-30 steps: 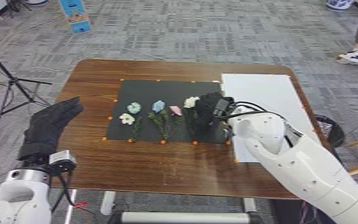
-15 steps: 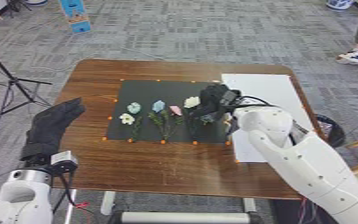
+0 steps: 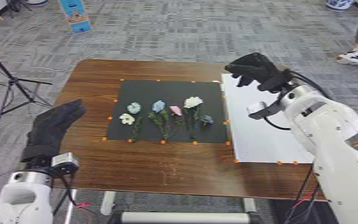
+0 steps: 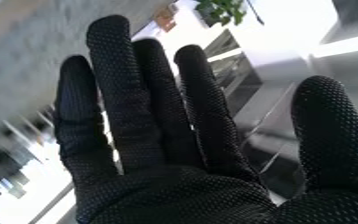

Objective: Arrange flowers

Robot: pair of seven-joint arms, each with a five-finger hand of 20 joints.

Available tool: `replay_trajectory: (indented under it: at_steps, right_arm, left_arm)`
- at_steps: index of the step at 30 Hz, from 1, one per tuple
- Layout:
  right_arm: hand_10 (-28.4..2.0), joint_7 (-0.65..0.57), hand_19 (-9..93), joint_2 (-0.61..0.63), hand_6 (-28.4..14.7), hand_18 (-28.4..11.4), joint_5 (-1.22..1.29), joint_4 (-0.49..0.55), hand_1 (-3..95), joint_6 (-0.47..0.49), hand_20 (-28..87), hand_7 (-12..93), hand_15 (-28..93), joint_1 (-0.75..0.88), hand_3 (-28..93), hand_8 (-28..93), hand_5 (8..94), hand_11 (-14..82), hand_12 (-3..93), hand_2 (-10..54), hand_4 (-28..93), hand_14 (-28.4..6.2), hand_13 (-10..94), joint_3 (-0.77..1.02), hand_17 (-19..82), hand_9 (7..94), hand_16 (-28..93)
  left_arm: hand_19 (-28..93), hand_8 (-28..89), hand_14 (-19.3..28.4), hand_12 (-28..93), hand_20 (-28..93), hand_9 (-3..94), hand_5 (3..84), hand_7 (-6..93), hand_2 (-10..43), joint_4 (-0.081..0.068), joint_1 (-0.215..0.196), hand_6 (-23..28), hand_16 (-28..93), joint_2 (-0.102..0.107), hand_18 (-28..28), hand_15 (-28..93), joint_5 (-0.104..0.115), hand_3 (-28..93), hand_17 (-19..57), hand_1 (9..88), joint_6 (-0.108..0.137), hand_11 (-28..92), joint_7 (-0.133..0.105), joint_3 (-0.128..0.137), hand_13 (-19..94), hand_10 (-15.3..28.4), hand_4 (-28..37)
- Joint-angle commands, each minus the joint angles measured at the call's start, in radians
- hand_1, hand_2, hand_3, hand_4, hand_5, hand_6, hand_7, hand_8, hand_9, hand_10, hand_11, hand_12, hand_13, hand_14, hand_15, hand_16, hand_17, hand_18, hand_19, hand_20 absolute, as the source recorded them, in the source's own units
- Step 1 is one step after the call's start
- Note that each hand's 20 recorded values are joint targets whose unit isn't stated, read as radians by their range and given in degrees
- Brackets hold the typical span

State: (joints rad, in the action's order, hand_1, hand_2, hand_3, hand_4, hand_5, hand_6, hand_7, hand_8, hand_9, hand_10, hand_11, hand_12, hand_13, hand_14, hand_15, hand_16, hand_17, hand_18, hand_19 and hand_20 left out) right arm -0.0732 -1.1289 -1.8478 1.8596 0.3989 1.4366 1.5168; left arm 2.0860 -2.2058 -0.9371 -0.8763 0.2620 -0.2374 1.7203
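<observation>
Black mat (image 3: 171, 89) on the brown wooden table (image 3: 193, 172), and what a row: small white flower (image 3: 127, 119) on the left, pale teal flower (image 3: 134, 108) just beyond it, then pale blue flower (image 3: 159, 106), pink flower (image 3: 175, 110), full white bloom (image 3: 192, 102), and, nearest the right edge, dusky blue flower (image 3: 206, 120), all lying flat! Out by the far end of the white sheet (image 3: 273, 142), the right hand (image 3: 252, 67) is wide open, fingers straight, thumb well apart, holding nothing. Over on the table's left side, the left hand (image 3: 51, 125) has its fingers stretched out, also gripping nothing.
</observation>
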Motion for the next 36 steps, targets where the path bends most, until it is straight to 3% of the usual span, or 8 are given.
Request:
replay_trajectory:
  at_steps: [1, 8, 11, 16, 24, 26, 30, 36]
  right_arm:
    - [-18.1, 0.074, 41, -0.176, -4.6, -21.0, 0.521, 0.018, 16.5, 0.104, 40, 11, 21, 0.154, 62, -6, 52.7, 8.0, 20.9, 9.5, -14, -19.0, 51, 0.162, 22, 53.4, 31]
    - [-16.9, 0.268, 24, -0.378, -3.4, -19.8, 0.694, 0.063, 11.3, -0.132, 32, 8, 10, 0.279, 66, -6, 46.7, 5.2, 19.8, 6.8, -14, -17.9, 38, 0.167, 18, 44.5, 29]
    - [-15.8, 0.349, 19, -0.419, -2.8, -19.2, 0.739, 0.070, 9.4, -0.192, 30, 7, 8, 0.317, 68, -6, 45.5, 4.9, 18.0, 6.1, -15, -16.5, 35, 0.158, 18, 43.8, 25]
    - [-14.7, 0.377, 13, -0.431, -1.6, -17.9, 0.740, 0.084, 6.4, -0.169, 29, 8, 7, 0.350, 72, -7, 44.2, 4.9, 15.3, 5.3, -16, -13.9, 32, 0.182, 18, 43.4, 19]
    - [-14.6, 0.375, 13, -0.440, -1.7, -18.1, 0.733, 0.119, 6.3, -0.167, 30, 8, 9, 0.416, 72, -7, 45.5, 5.1, 15.2, 5.5, -17, -14.4, 33, 0.192, 18, 43.2, 19]
    - [-14.6, 0.368, 13, -0.437, -1.7, -18.3, 0.730, 0.118, 6.4, -0.159, 30, 8, 9, 0.427, 72, -7, 45.7, 5.1, 15.2, 5.6, -17, -14.5, 33, 0.189, 18, 43.1, 19]
    - [-14.6, 0.359, 13, -0.429, -1.8, -18.5, 0.727, 0.125, 6.4, -0.161, 30, 8, 10, 0.441, 72, -7, 45.9, 5.1, 15.2, 5.7, -17, -14.7, 33, 0.196, 18, 43.0, 19]
    - [-14.7, 0.362, 13, -0.427, -2.0, -18.6, 0.729, 0.123, 6.4, -0.164, 30, 8, 10, 0.425, 72, -7, 46.4, 5.1, 15.2, 5.7, -17, -14.9, 33, 0.192, 18, 43.4, 19]
  left_arm:
    - [6, -8, 14.1, 11, 16, 50.2, 51.3, 13.5, 2.6, 0.017, -0.039, 4.1, -1, -0.015, 8.1, 11, -0.022, 72, 6.4, 25.1, 0.013, 18, -0.007, 0.008, 38, 13.7, -26.1]
    - [6, -8, 14.0, 11, 16, 50.2, 51.3, 13.7, 2.7, 0.018, -0.023, 4.0, -1, -0.025, 8.1, 11, -0.075, 72, 6.5, 25.2, 0.007, 18, -0.001, -0.021, 38, 13.8, -26.1]
    - [6, -8, 14.0, 11, 16, 50.3, 51.3, 13.7, 2.8, 0.016, -0.019, 4.0, -1, -0.033, 8.1, 11, -0.076, 72, 6.5, 25.2, 0.003, 18, -0.002, -0.037, 38, 13.8, -26.2]
    - [6, -8, 14.0, 11, 16, 50.2, 51.3, 13.7, 2.8, 0.015, -0.015, 4.0, -1, -0.036, 8.1, 11, -0.079, 72, 6.5, 25.2, 0.002, 18, 0.004, -0.042, 38, 13.8, -26.1]
    - [6, -8, 14.1, 11, 16, 50.2, 51.3, 13.7, 2.7, 0.021, -0.031, 4.0, -1, -0.030, 8.1, 11, -0.078, 72, 6.5, 25.1, -0.001, 18, 0.009, -0.027, 38, 13.8, -26.3]
    - [6, -8, 14.0, 11, 16, 50.2, 51.4, 13.6, 2.7, 0.029, -0.047, 4.0, -1, -0.039, 8.1, 11, -0.079, 72, 6.5, 25.1, 0.006, 18, 0.010, -0.020, 38, 13.8, -26.3]
    - [6, -8, 14.1, 11, 16, 50.3, 51.4, 13.6, 2.7, 0.029, -0.044, 4.0, -1, -0.039, 8.2, 11, -0.085, 72, 6.4, 25.1, 0.002, 18, 0.017, -0.022, 38, 13.7, -26.3]
    - [6, -8, 14.0, 11, 16, 50.2, 51.3, 13.7, 2.8, 0.029, -0.030, 3.9, -1, -0.044, 8.3, 11, -0.085, 72, 6.4, 25.1, 0.012, 18, 0.008, -0.019, 38, 13.7, -26.2]
